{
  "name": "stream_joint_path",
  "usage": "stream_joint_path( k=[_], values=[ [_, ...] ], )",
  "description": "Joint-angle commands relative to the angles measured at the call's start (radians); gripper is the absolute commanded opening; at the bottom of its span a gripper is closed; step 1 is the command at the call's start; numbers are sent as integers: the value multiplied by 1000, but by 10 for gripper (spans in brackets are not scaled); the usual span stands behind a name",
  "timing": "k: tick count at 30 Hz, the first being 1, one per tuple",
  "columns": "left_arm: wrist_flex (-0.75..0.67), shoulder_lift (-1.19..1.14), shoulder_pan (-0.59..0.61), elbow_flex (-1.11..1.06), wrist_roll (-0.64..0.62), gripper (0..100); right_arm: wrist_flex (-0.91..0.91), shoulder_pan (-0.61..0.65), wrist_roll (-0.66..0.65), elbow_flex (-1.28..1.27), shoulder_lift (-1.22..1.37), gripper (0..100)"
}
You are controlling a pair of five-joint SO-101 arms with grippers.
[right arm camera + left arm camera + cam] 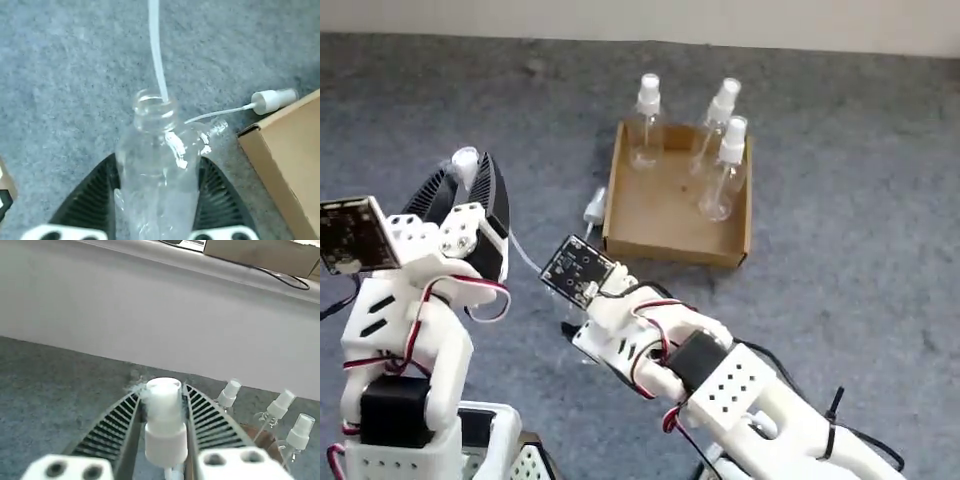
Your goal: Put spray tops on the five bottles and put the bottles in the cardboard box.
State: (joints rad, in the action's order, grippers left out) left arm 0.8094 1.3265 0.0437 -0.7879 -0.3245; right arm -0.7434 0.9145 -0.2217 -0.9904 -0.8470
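Right gripper (157,162): nearest, at centre; its jaws are clamped round the body of an open bottle (156,182), mouth facing away.
Bottle, handling: clear and probably thin, light and slippery. Hold it mid-body, firmly but without crushing it.
Dip tube (156,55): thin and likely bendy; its tip sits at the bottle's mouth.
Left gripper (162,390): farther left, closed on a white spray top (165,425), pinching just above the collar.
Spray top, handling: small, stiff and light. Holding near the collar should steady it for pressing down.
Loose spray top (595,207): lying just left of the box.
Cardboard box (670,243): far centre, holding three capped bottles (712,128) upright.
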Motion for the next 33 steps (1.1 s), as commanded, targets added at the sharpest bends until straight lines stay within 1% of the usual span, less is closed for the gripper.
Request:
stream_joint_path(
  k=[1, 3, 10, 16, 20, 21, 24, 26, 30, 33],
  values=[
    [-28, 13, 10, 7, 6, 4, 31, 4, 12, 7, -25, 3],
    [-25, 15, 5, 8, 5, 4, 31, 4, 12, 10, -25, 3],
    [69, 13, -113, -1, 9, 4, 31, 2, 12, 12, -25, 3],
    [74, 13, -125, -94, 9, 4, 79, 2, 12, 65, -25, 3],
    [74, 15, -127, -153, 6, 4, 90, -33, 14, 145, -25, 3],
    [74, 15, -127, -163, 6, 4, 90, -39, 28, 174, -25, 3],
    [74, 15, -133, -185, 5, 4, 90, -61, 137, 231, -25, 3],
    [74, 15, -163, -203, 5, 4, 90, -62, 178, 255, -25, 3],
    [75, 15, -234, -249, 5, 4, 90, -71, 180, 260, -25, 3],
    [77, 16, -245, -278, 5, 4, 90, -134, 186, 265, -25, 3]
  ],
)
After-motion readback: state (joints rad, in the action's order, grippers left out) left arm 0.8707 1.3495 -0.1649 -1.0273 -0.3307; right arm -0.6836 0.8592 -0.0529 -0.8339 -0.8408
